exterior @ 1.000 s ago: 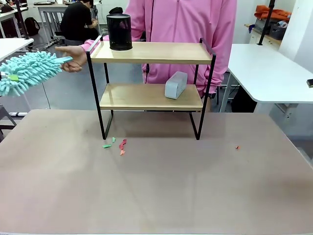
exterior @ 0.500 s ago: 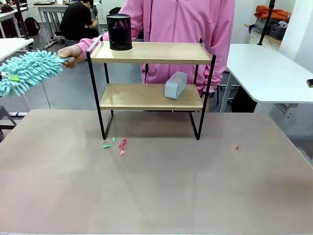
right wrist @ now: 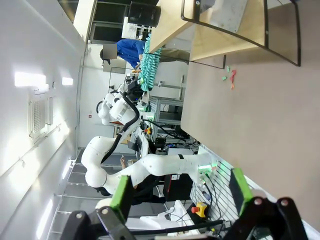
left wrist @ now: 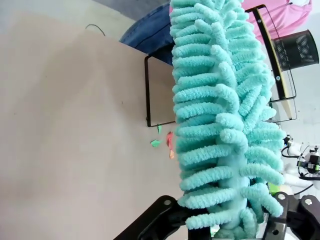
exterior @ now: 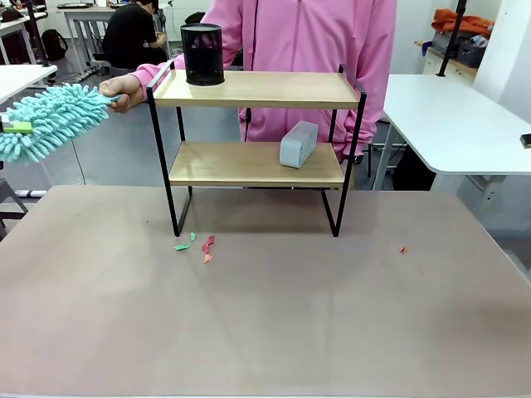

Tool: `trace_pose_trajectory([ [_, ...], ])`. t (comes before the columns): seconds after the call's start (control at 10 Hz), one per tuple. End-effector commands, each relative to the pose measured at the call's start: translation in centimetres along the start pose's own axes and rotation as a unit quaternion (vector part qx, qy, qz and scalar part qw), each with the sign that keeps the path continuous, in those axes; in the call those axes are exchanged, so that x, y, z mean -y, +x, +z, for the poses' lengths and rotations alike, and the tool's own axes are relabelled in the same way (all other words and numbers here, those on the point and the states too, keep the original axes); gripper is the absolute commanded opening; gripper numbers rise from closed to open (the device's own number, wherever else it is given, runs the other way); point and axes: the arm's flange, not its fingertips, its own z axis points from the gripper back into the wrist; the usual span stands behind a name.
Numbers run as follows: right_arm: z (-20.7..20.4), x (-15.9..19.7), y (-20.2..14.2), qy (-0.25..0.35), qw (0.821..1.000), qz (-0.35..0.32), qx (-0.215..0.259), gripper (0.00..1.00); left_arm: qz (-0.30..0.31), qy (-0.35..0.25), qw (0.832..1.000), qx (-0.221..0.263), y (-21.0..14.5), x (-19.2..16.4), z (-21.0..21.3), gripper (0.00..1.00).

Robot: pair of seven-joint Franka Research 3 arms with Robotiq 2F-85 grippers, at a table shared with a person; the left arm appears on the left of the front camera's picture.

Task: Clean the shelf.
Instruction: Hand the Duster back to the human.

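My table [exterior: 265,332] spreads wide, and the shelf [exterior: 257,89] stands at its far edge, a black mesh cup [exterior: 202,54] on the top board and a grey block [exterior: 299,143] on the lower one. Off the shelf's left end the person's hand [exterior: 122,89] holds the handle of a fluffy teal duster [exterior: 50,120], while its other end sits at my left pincer [left wrist: 240,222]. Whether those jaws are biting at all, I cannot tell (the pile swallows them). That's my worry: if the person slackens and nothing else has hold of it, the duster drops. My right pincer [right wrist: 177,192] hangs gaping, holding nothing, green pads well apart. A careless sweep could knock the cup or block off. Tiny paper scraps [exterior: 196,246] by the front left leg could scatter.
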Motion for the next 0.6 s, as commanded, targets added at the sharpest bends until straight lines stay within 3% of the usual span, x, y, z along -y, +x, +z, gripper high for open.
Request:
trace_pose_trajectory([
  [0.0, 0.3, 0.0, 0.1, 0.003, 1.000, 0.010, -0.004, 1.00, -0.010, -0.011, 1.000, -0.006, -0.5, 0.7, 0.9, 1.00],
  [0.3, 0.3, 0.0, 0.1, 0.003, 1.000, 0.010, -0.004, 1.00, 0.033, -0.064, 0.997, -0.028, -2.9, 1.5, 0.0, 1.00],
  [0.5, 0.0, 0.0, 0.0, 0.000, 1.000, 0.000, 0.000, 1.00, 0.054, -0.072, 0.993, -0.072, -5.1, 1.1, -2.8, 1.00],
])
